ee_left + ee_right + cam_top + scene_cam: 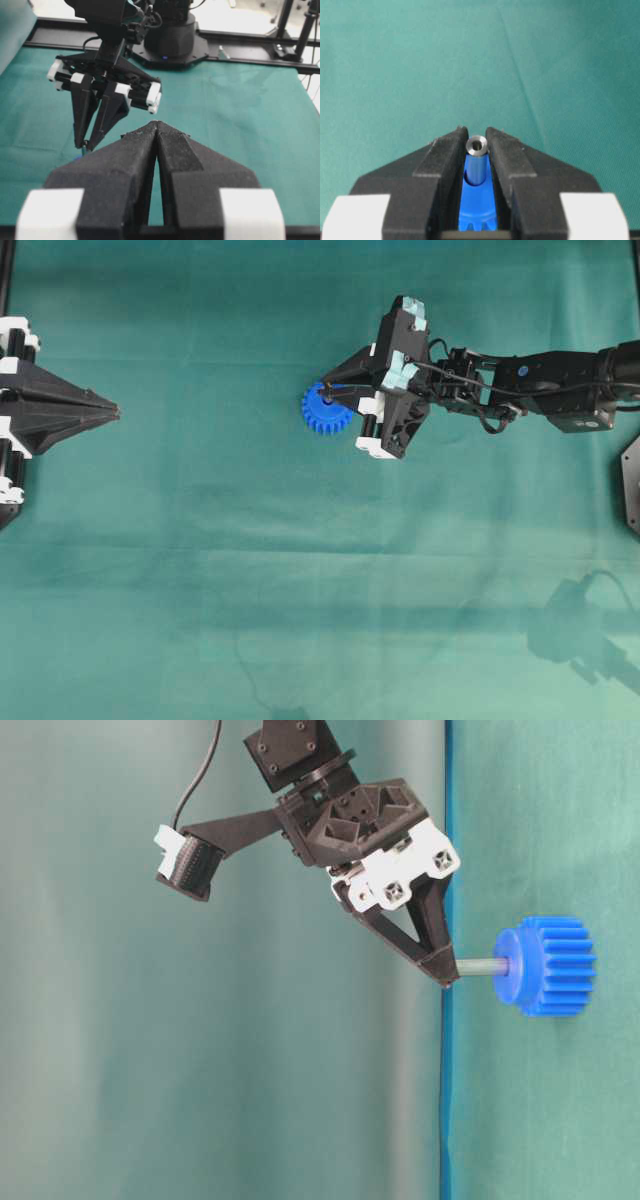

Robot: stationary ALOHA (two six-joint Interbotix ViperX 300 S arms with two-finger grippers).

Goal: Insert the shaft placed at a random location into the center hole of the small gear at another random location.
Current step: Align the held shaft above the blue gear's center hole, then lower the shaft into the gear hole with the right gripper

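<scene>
A: Where is the right pincer (330,392) now?

B: I see it a little right of the tabletop's (200,570) middle in the overhead view, its fingertips over the small gear (327,408). It is closed narrow on the shaft (477,146), gripping it near the upper end; from the right wrist camera I see the two black fingers (445,155) pressed to either side of the silver pin.

A: And the shaft relative to the gear?

B: In the table-level view the shaft (483,966) runs straight from the fingertips to the gear's hub (509,967), and its lower end meets the hub at the middle. In the right wrist view the pin stands in the center hole (468,178), with blue hub visible around its base. I cannot tell how deep it sits.

A: Is the gear lying flat?

B: Yes, flat on the green cloth, hub up, teeth all around the rim.

A: The left pincer (115,414)?

B: It sits at the far left edge of the overhead view, well apart from the gear. In its own wrist view the fingers (125,165) are together at the tips, holding nothing.
</scene>
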